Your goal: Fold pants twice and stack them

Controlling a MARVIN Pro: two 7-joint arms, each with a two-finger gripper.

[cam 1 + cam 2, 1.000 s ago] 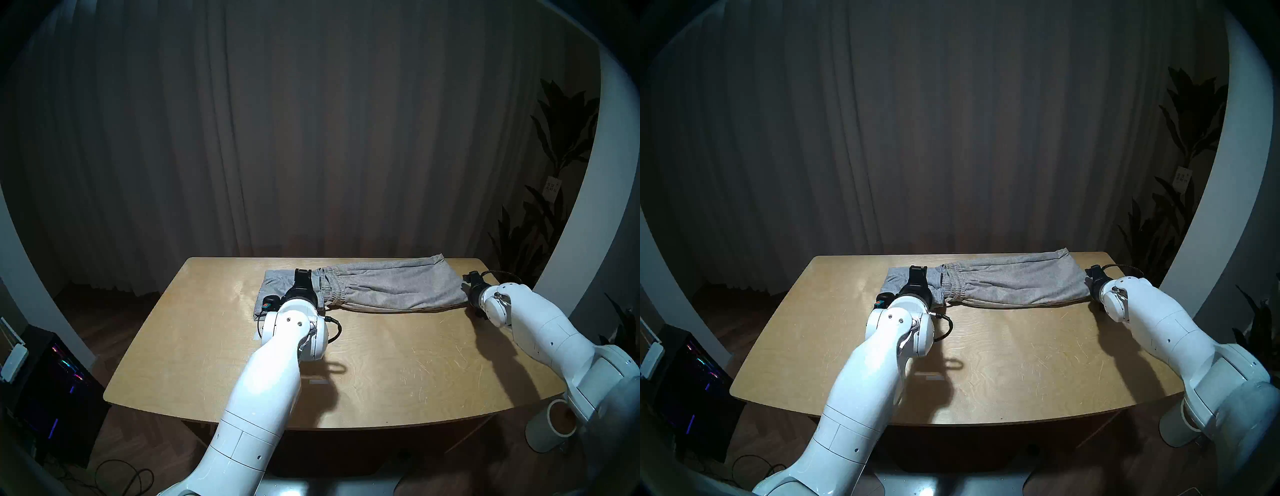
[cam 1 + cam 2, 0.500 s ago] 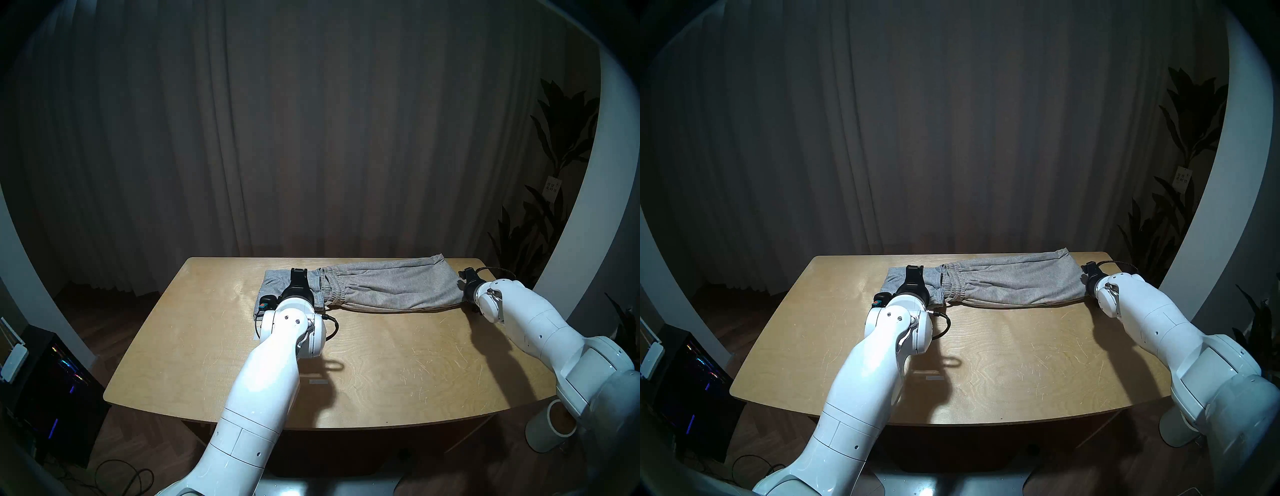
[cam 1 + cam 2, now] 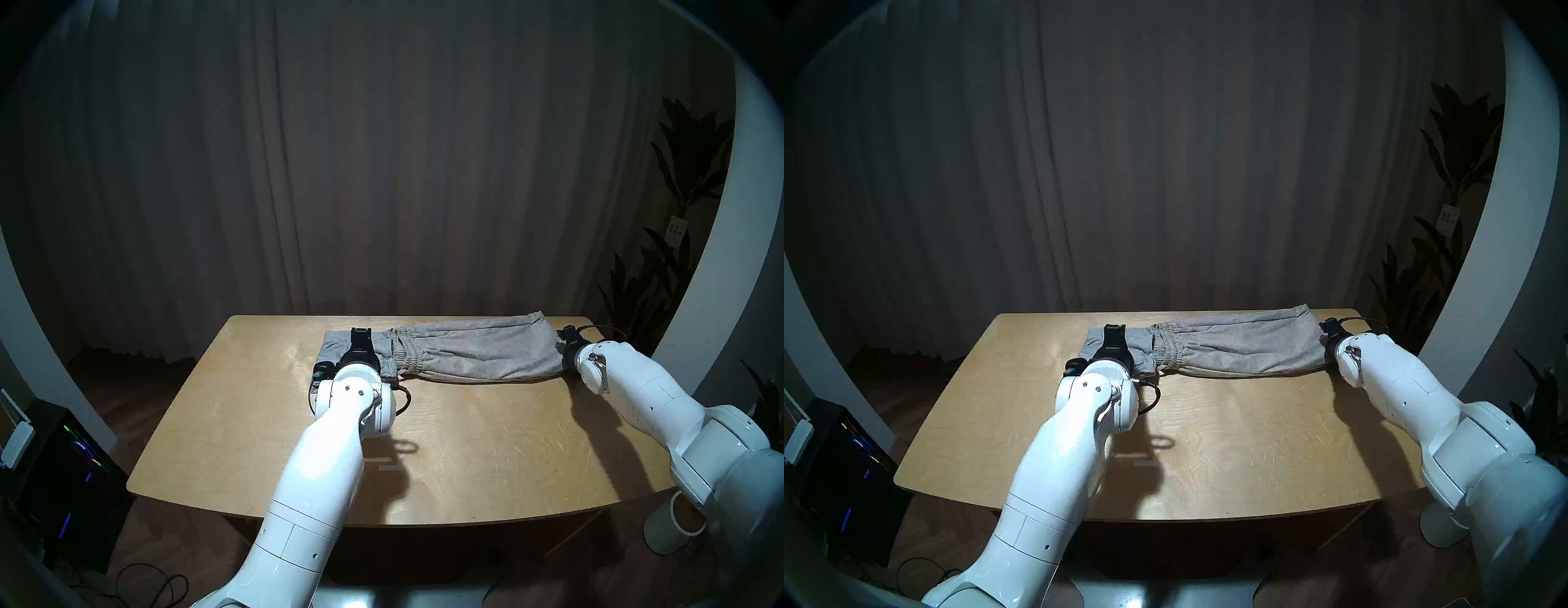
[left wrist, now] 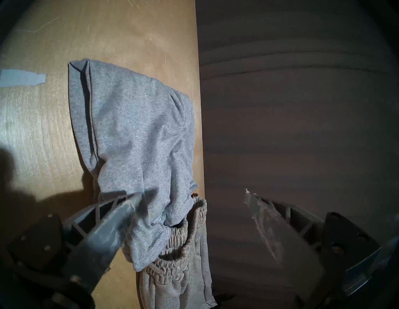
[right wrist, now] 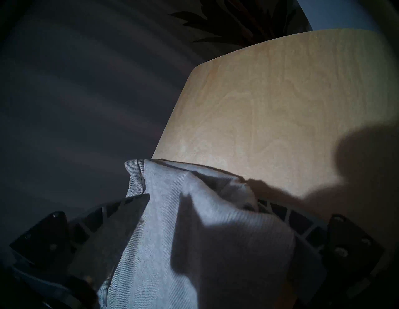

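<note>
Over the last second the right end effector has crept forward and a little toward the middle of the desk, closing on the leg end of the beige-grey pants. The left end effector has only drifted slightly to the left above the light grey pants.

In the right wrist view the right end effector's jaws stand wide apart, with the beige-grey cloth bunched between them; one finger lies against the cloth's edge, the other is partly hidden under a fold. I judge it is straddling the hem without yet pinching it.

The left end effector is also spread wide. In its wrist view one finger hovers above the light grey pants; the other finger hangs clear of the cloth, past the desk's far edge. It holds nothing.

The light grey pair lies as a compact bundle directly ahead of the left end effector, its edge overlapping the gathered waistband of the beige-grey pair. The beige-grey pair stretches from there across to the right end effector, along the far side of the desk.

This reads as the approach to a fold: the long pair looks to need its leg end brought toward the waistband.

No containers hold anything on the desk.
</note>
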